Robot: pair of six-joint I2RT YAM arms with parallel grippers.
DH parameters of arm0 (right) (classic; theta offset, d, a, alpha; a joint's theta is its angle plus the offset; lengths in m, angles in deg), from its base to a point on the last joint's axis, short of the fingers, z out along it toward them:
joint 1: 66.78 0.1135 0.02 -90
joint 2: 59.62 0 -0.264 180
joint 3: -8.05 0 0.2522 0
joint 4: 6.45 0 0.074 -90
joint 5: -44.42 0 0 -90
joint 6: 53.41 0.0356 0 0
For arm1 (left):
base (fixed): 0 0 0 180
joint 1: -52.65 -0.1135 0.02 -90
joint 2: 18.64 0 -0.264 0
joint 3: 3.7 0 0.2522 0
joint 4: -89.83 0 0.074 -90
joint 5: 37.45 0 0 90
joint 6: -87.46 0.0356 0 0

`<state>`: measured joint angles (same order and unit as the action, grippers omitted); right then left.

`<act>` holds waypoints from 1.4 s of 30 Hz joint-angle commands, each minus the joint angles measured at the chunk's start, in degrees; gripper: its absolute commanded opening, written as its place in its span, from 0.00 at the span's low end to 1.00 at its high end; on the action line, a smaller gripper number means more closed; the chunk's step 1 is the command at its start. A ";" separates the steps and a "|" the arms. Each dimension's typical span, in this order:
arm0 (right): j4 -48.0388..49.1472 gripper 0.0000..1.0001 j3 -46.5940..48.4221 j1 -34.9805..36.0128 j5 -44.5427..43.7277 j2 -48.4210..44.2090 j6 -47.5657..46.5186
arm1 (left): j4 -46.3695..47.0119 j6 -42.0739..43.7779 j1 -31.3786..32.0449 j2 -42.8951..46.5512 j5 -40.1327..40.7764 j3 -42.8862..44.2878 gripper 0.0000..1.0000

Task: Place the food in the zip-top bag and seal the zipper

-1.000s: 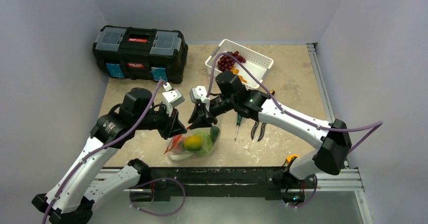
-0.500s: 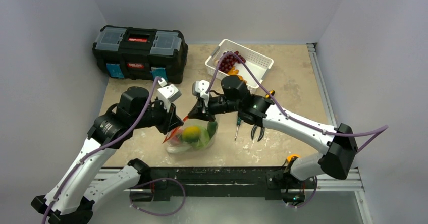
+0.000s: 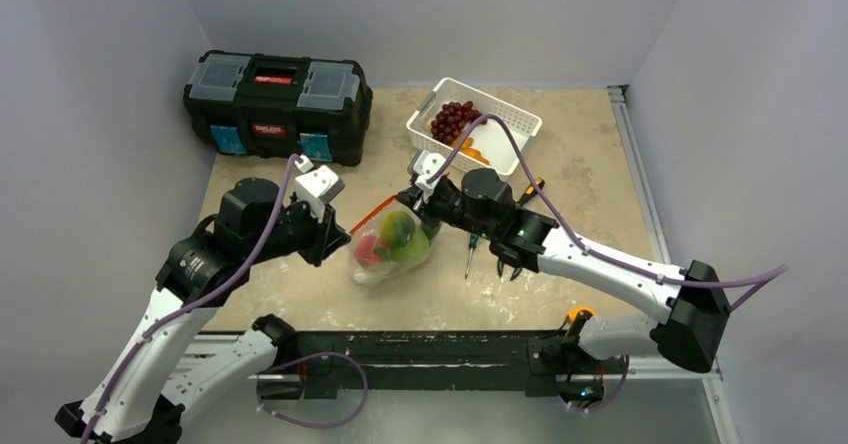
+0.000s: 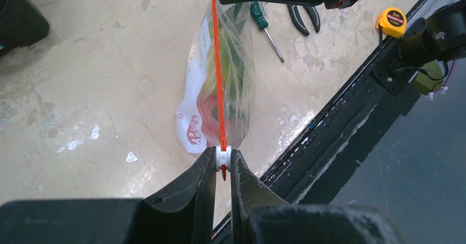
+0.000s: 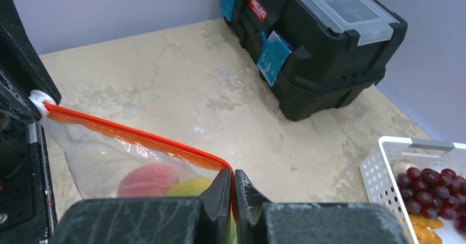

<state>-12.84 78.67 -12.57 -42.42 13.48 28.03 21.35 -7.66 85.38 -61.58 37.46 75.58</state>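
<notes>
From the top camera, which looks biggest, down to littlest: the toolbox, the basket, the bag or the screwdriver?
Largest to smallest, as seen from the top camera:
1. toolbox
2. basket
3. bag
4. screwdriver

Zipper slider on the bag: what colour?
White slider, on the orange-red zipper strip; clearest in the left wrist view.

A black plastic toolbox (image 3: 278,104) with blue latches is set at the far left of the beige marbled tabletop (image 3: 590,174). In a white slotted basket (image 3: 515,121) at the far middle, dark red grapes (image 3: 452,120) and orange pieces (image 3: 478,154) are held. A green-handled screwdriver (image 4: 262,24) is laid just beside dark-handled pliers (image 4: 305,17), and a yellow tape measure (image 4: 390,21) is seen at the table's near edge
</notes>
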 commanded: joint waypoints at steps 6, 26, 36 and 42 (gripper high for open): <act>4.53 0.00 -0.79 -1.57 -3.49 -2.58 -0.48 | -4.71 -1.36 -0.01 2.49 2.41 1.73 0.00; 7.72 0.00 11.88 -1.48 -1.48 14.68 6.03 | -8.03 -5.59 0.02 13.82 31.54 9.66 0.66; 8.66 0.00 26.08 -1.44 -2.96 34.24 8.17 | -8.35 -5.95 0.01 24.07 37.07 8.45 0.72; 1.92 0.25 34.98 -1.48 -4.65 40.19 10.14 | -10.78 -6.17 -0.02 25.10 37.77 8.33 0.72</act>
<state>-7.59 107.39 -13.97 -45.13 53.89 36.67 12.15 -13.08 85.40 -36.95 73.34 84.19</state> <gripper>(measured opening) 0.149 0.723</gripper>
